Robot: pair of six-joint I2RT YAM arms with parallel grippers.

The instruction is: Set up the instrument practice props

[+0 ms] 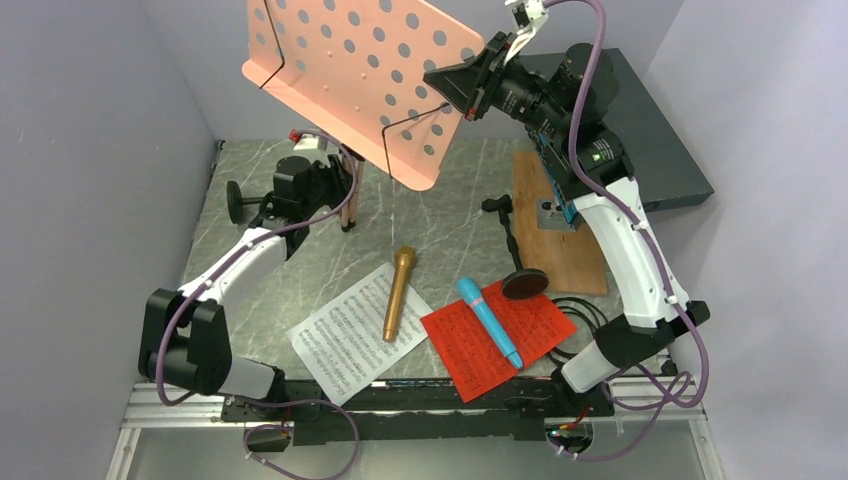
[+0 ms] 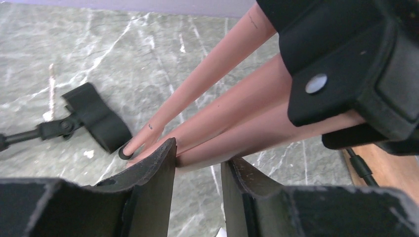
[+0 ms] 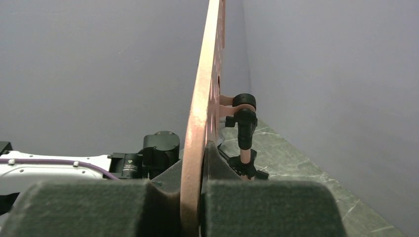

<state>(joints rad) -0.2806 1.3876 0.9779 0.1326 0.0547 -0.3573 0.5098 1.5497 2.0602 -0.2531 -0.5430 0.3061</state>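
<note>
Your right gripper [image 1: 462,88] is clamped on the edge of the pink music desk [image 1: 350,70] and carries it high over the back of the table [image 1: 450,210], tilted. The right wrist view shows the plate edge-on, squeezed between both pads with no gap. I read that as deliberate: one arm takes the weight so the tripod legs [image 2: 232,103] hang free under the desk and your left gripper [image 2: 198,160] can work on them. The legs are folded into one bundle, not spread, so the stand can't carry itself; don't release on the right. The left jaws stand partway apart, with marble visible between them. The leg bundle runs down from upper right to the mouth of the jaws, feet at the tip of the finger on the left of the wrist view. The lowest leg looks to brush that finger's inner edge, but I can't tell whether the other finger touches, so I leave open whether it is gripped. Likely step: draw one leg out from the others. The other props lie flat, well apart from both grippers: gold microphone [image 1: 399,292] on the white page [image 1: 345,345], blue microphone [image 1: 490,322] on the red page [image 1: 460,345], one black pole [image 1: 238,200] beside the left arm, the other pole [image 1: 510,240] along the wooden board [image 1: 560,240].
</note>
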